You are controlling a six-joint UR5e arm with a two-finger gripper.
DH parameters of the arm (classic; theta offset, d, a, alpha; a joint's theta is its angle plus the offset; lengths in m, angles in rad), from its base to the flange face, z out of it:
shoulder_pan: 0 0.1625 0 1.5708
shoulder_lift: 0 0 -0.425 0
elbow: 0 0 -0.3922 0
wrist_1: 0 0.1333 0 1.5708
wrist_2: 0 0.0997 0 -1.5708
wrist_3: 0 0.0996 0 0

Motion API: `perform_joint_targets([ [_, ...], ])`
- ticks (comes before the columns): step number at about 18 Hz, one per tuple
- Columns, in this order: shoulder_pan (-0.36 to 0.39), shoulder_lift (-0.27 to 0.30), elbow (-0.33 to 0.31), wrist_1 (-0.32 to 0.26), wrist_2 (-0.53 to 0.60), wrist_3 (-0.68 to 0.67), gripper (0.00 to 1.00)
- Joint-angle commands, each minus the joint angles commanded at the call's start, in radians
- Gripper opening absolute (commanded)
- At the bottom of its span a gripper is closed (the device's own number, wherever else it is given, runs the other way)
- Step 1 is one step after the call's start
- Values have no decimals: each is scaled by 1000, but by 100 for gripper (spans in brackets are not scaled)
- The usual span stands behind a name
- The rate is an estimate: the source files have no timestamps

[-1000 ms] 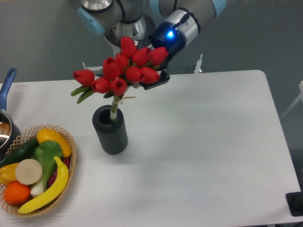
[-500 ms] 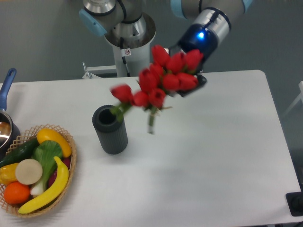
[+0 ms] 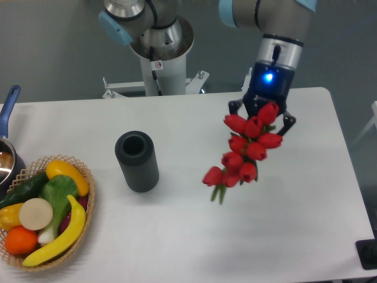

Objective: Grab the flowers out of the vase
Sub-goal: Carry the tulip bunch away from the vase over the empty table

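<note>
The flowers, a bunch of red tulip buds with short green stems, hang in the air over the right half of the table, well clear of the vase. My gripper is shut on the bunch from above, its dark fingers showing on either side of the top buds. The stems point down and to the left. The vase, a dark grey ribbed cylinder, stands upright and empty on the table to the left of the bunch.
A wicker basket of toy fruit and vegetables sits at the front left corner. A pot with a blue handle is at the left edge. The arm's base stands behind the table.
The gripper has carried the flowers out of the vase, to the right and lower. The bunch has swung so that its buds now slope more steeply down to the left. The vase has stayed in place.
</note>
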Motion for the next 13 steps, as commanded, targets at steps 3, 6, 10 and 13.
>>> perform_joint_targets([
  [3,-40,-51,51,-2,123,11,7],
  [6,-103,-104,109,-40,287,12,8],
  [10,-126,-149,163,-100,356,12,8],
  [13,-129,-154,155,-95,388,12,8],
])
